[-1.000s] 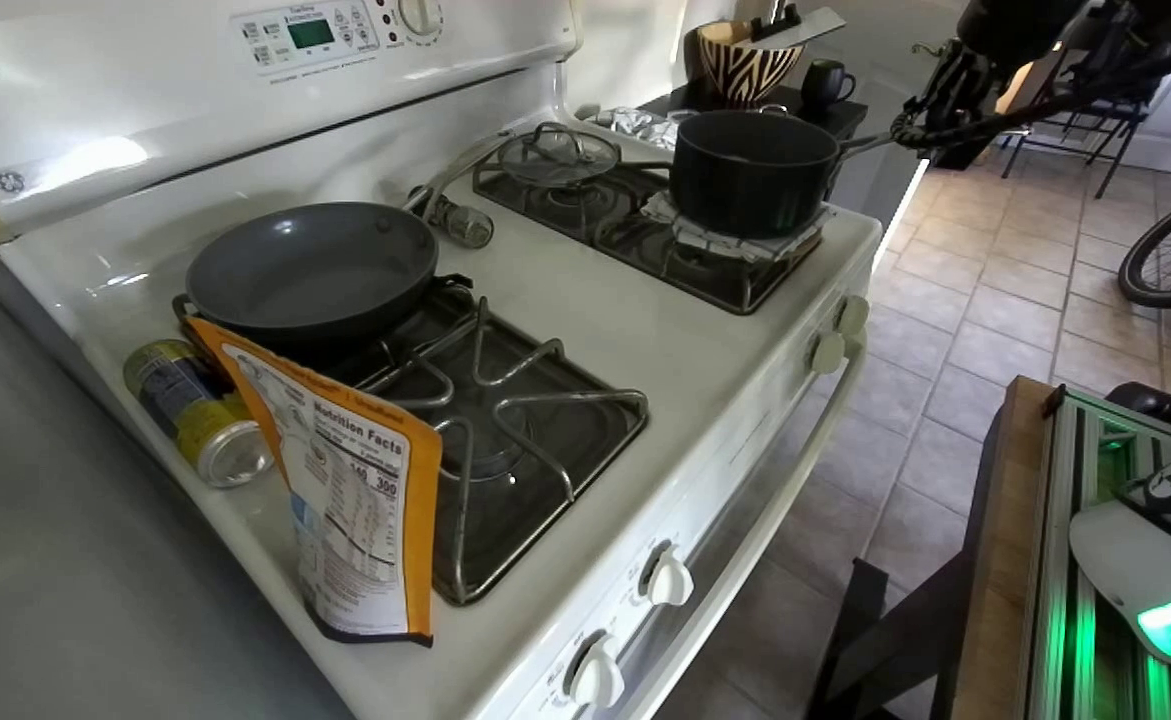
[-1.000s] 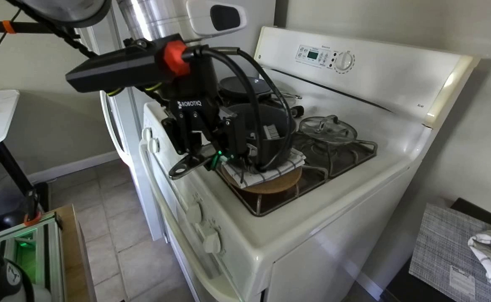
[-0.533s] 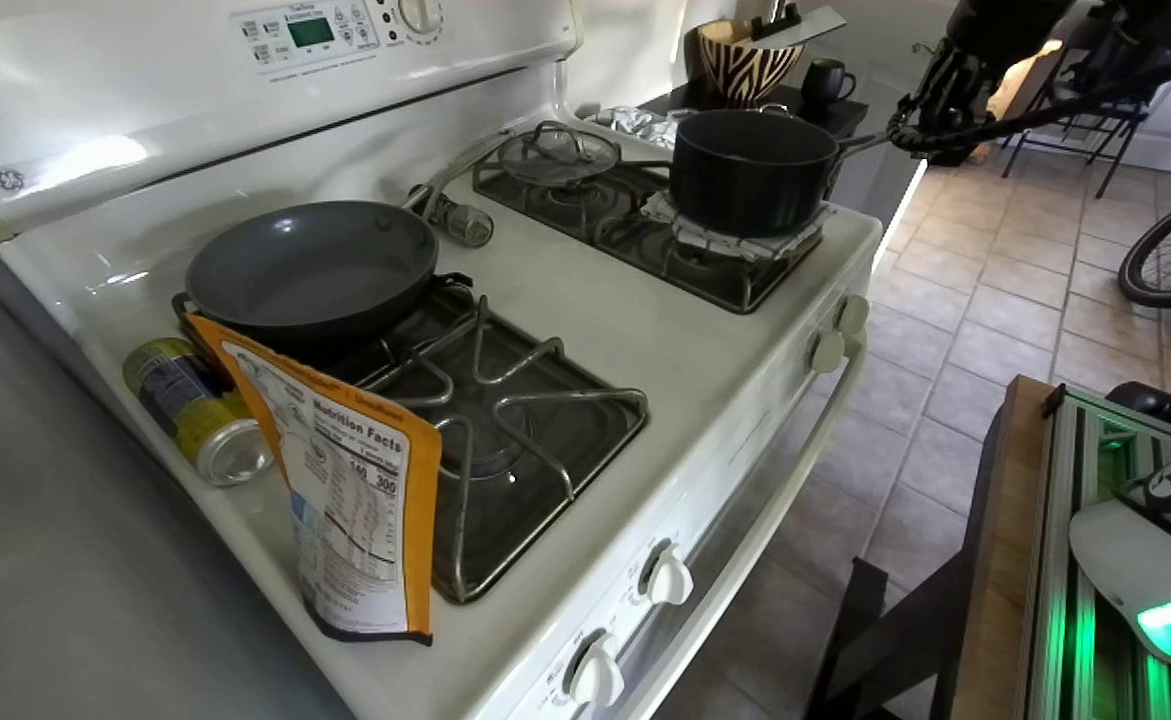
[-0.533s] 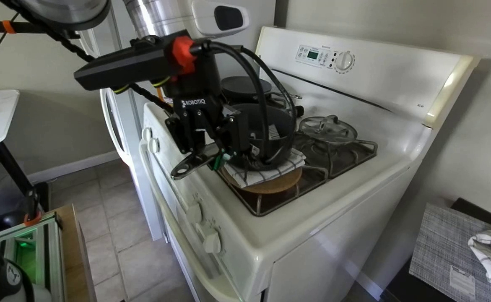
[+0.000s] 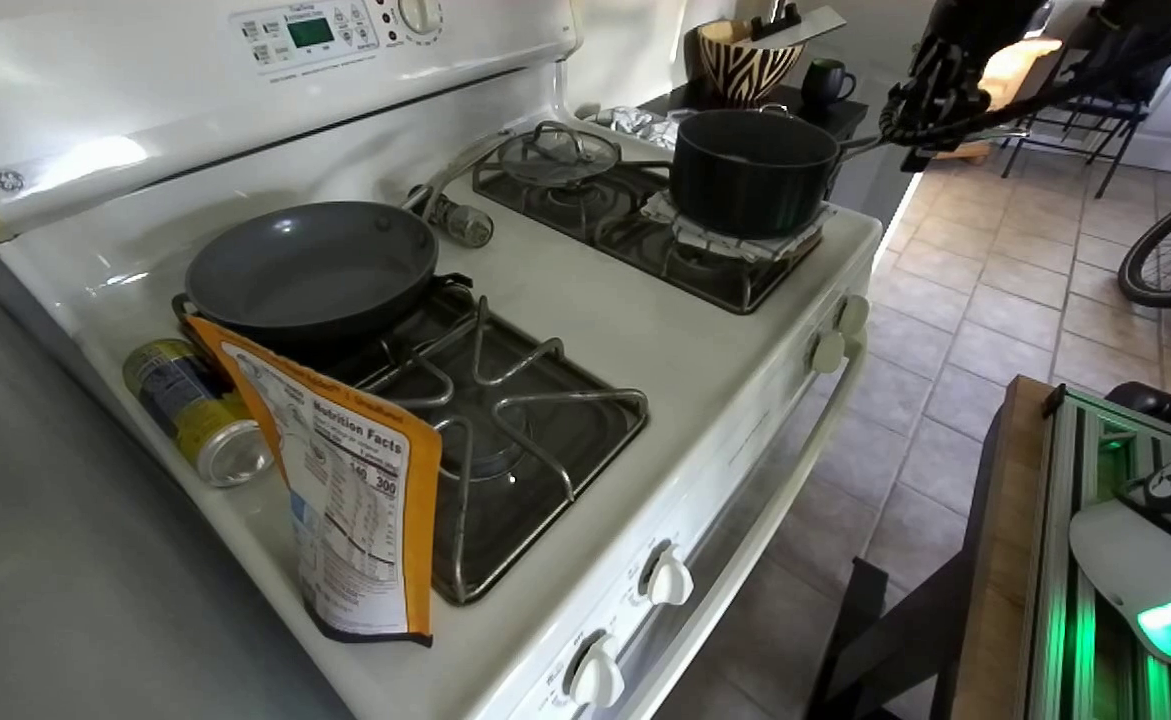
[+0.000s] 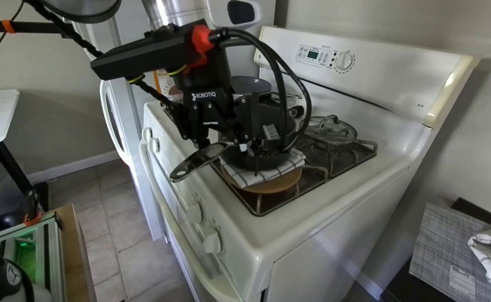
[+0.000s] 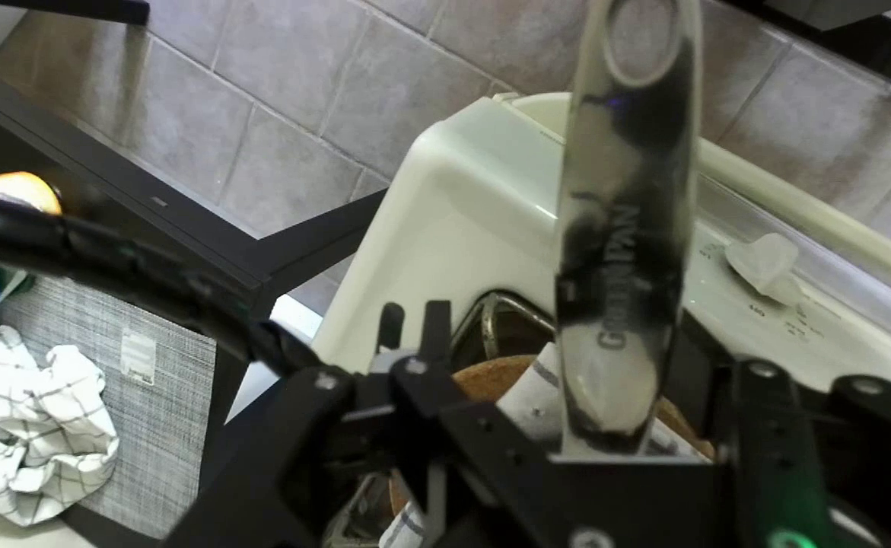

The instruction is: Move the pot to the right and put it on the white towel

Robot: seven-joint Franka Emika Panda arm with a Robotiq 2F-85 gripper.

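The black pot [image 5: 745, 185] stands upright on the folded white towel [image 6: 266, 174], which lies on a round cork board [image 6: 276, 183] over the front burner. Its metal handle [image 6: 201, 161] sticks out over the stove's front edge. My gripper [image 6: 224, 144] is at the handle beside the pot, jaws parted. In the wrist view the handle [image 7: 620, 266] runs between the fingers, and a gap separates it from the left finger [image 7: 437, 331]. Whether the right finger touches it I cannot tell. Cables and the gripper cover part of the pot.
A glass lid [image 6: 329, 129] sits on the burner behind the pot. On the stove's far end are a grey skillet [image 5: 320, 265], an orange pouch [image 5: 365, 500] and a can [image 5: 195, 420]. A crumpled checked cloth [image 7: 34, 422] lies on a placemat beside the stove.
The gripper was shut on the handle and has opened, letting it go. It has risen slightly and shifted toward the pot's side. The pot and towel stay in place.
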